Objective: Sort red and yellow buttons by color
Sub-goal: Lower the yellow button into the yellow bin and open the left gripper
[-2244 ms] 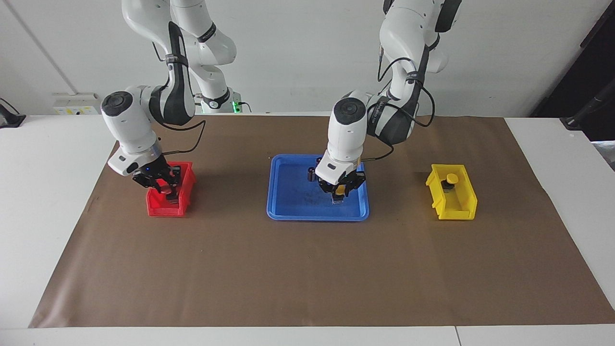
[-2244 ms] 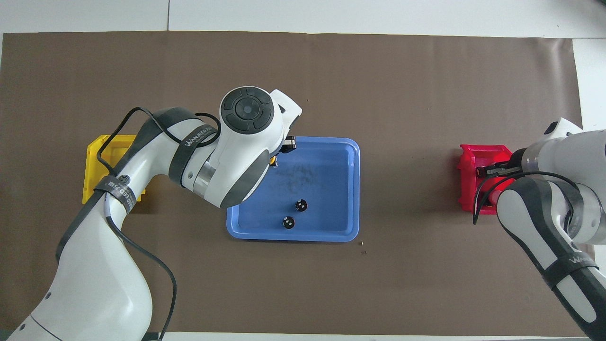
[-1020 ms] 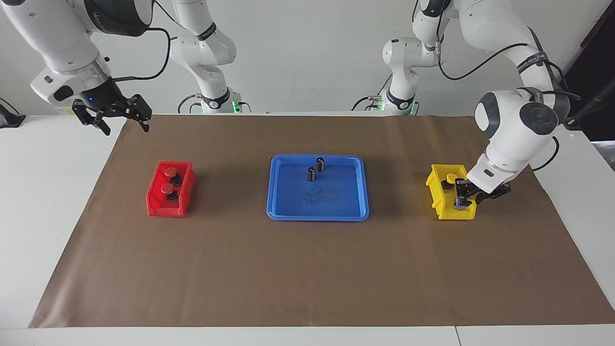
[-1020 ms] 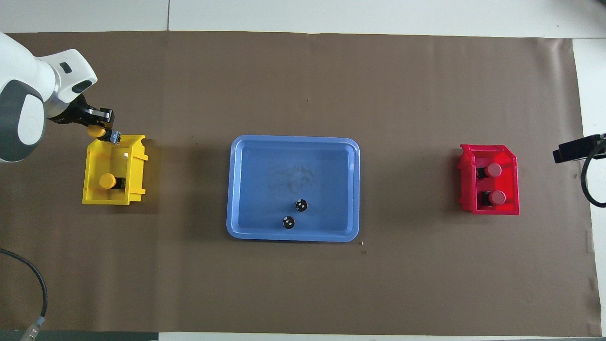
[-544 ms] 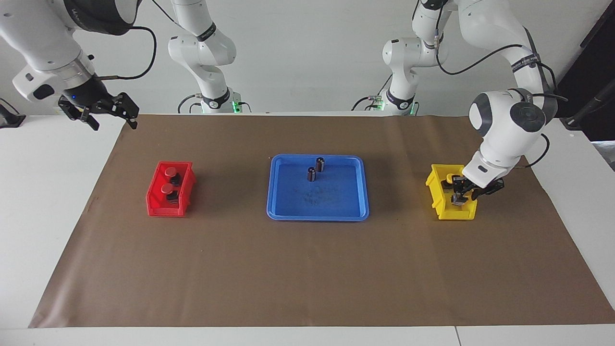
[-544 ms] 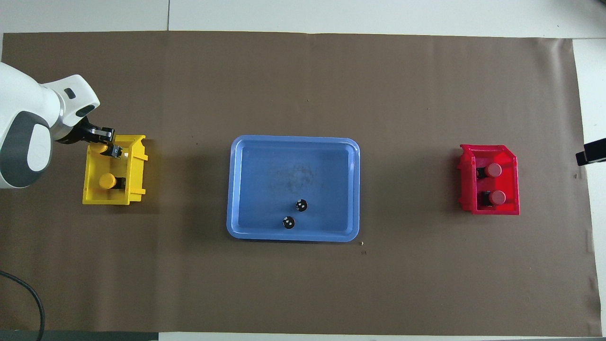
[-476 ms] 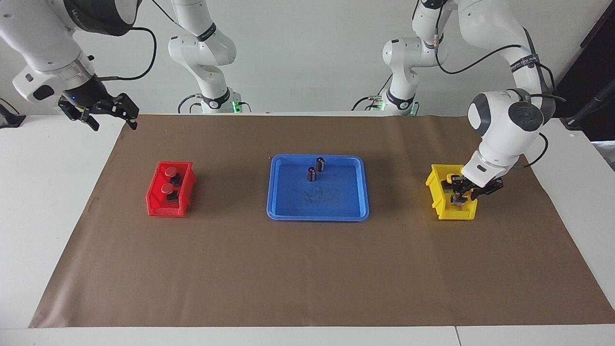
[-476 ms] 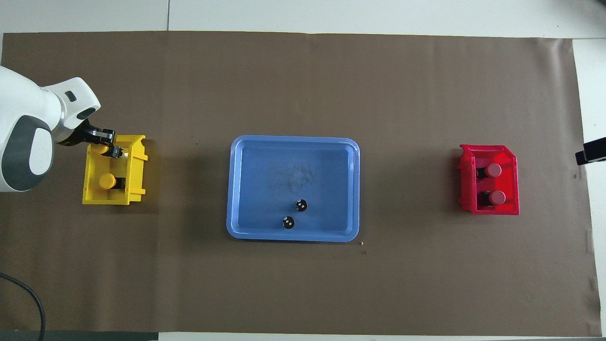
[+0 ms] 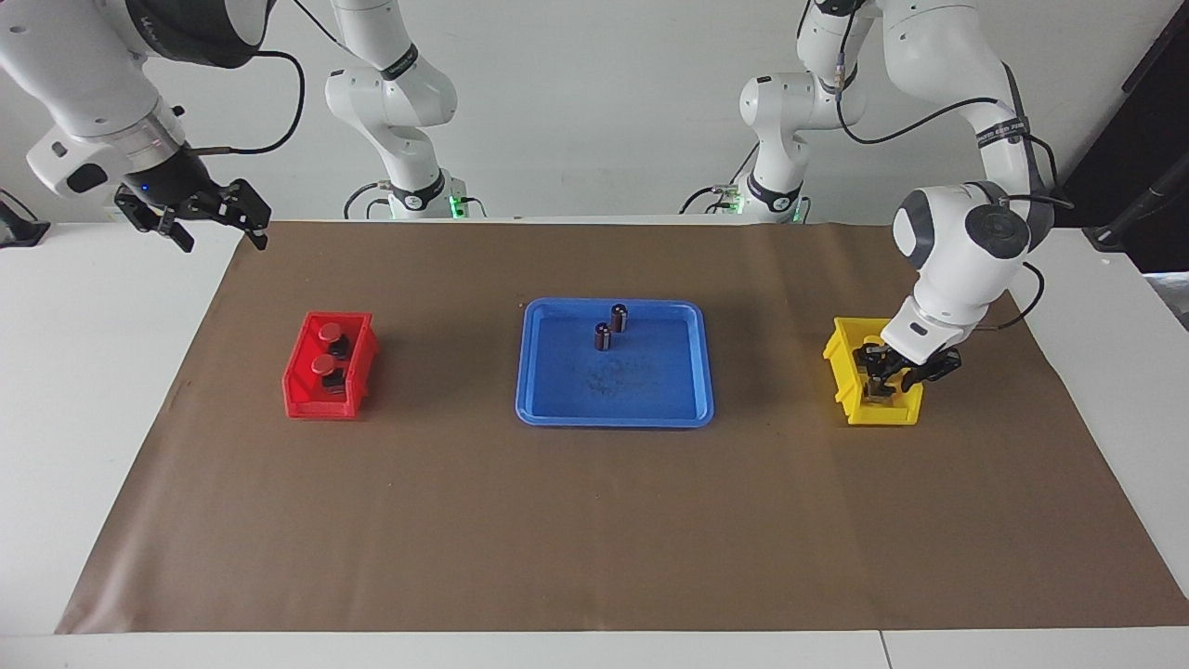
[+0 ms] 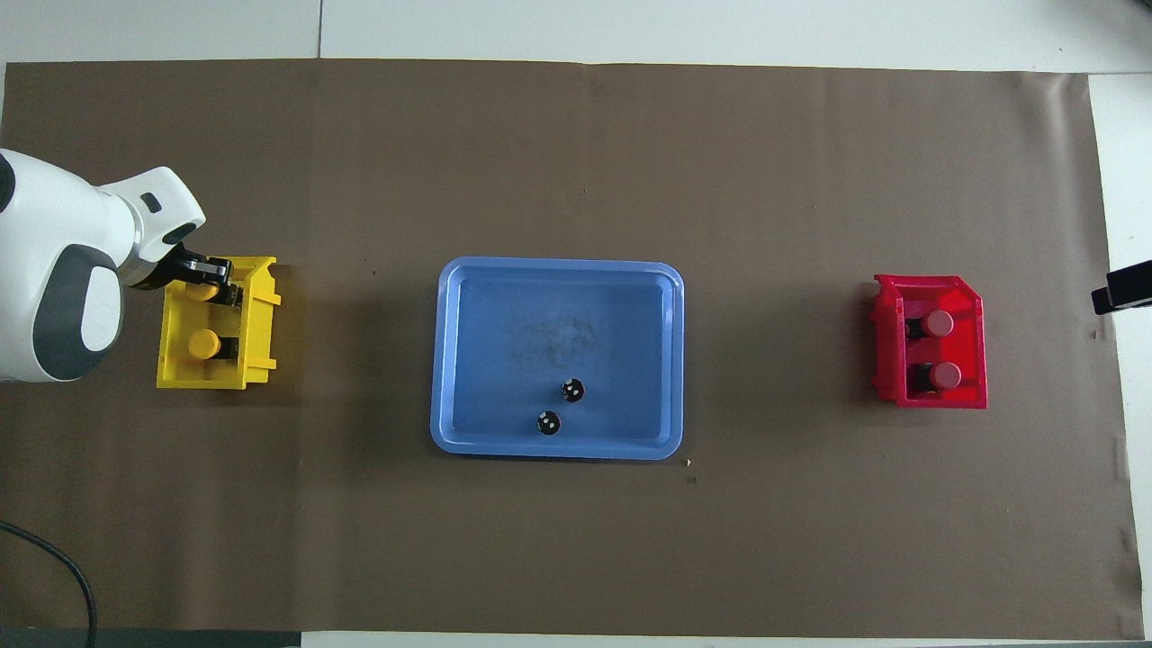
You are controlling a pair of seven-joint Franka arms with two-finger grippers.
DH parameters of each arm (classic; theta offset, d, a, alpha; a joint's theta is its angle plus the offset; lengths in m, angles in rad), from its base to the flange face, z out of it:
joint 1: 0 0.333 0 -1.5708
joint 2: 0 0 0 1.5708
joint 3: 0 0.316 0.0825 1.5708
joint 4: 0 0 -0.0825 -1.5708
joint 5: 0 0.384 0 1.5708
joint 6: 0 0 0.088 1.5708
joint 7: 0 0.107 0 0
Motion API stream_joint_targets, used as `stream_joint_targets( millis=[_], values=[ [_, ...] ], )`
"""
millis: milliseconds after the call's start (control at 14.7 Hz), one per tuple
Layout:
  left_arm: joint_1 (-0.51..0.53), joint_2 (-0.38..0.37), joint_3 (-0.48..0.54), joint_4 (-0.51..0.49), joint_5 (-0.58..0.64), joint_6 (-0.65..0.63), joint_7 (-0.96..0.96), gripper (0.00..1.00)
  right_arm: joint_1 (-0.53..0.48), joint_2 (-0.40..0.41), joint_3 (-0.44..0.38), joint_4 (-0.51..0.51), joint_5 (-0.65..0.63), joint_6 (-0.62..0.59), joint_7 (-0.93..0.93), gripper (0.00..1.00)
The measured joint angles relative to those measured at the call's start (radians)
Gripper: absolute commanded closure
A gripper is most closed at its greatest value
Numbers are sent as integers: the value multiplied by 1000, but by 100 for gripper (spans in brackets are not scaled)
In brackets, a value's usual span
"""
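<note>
Left end effector (image 9: 880, 376) lowered into the yellow bin (image 9: 843, 367), closed on a yellow button (image 10: 202, 291).

That held button sits in the bin's part farther from the robots; a second yellow button (image 10: 205, 343) lies in the nearer part. Both red buttons (image 9: 328, 332) (image 9: 322, 364) rest in the red bin (image 9: 302, 397) toward the right arm's end of the bench. The right end effector (image 9: 193, 223) waits raised over the bench edge, fingers spread and empty. Two dark cylinders (image 9: 619, 318) (image 9: 602, 336) stand in the blue tray (image 9: 650, 409).
</note>
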Motion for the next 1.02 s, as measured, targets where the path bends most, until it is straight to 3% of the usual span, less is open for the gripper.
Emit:
stream_joint_targets(
  millis=[68, 340, 884, 1020],
  values=[
    [0, 0, 0, -8, 0, 11, 0, 75, 0, 0, -1, 0, 0, 0, 0, 0],
    [0, 0, 0, -15, 0, 25, 0, 58, 0, 0, 1, 0, 0, -2, 0, 0],
    [1, 0, 0, -15, 0, 30, 0, 43, 0, 0, 0, 0, 0, -10, 0, 0],
    [1, 0, 0, -11, 0, 30, 0, 24, 0, 0, 1, 0, 0, -10, 0, 0]
  ],
)
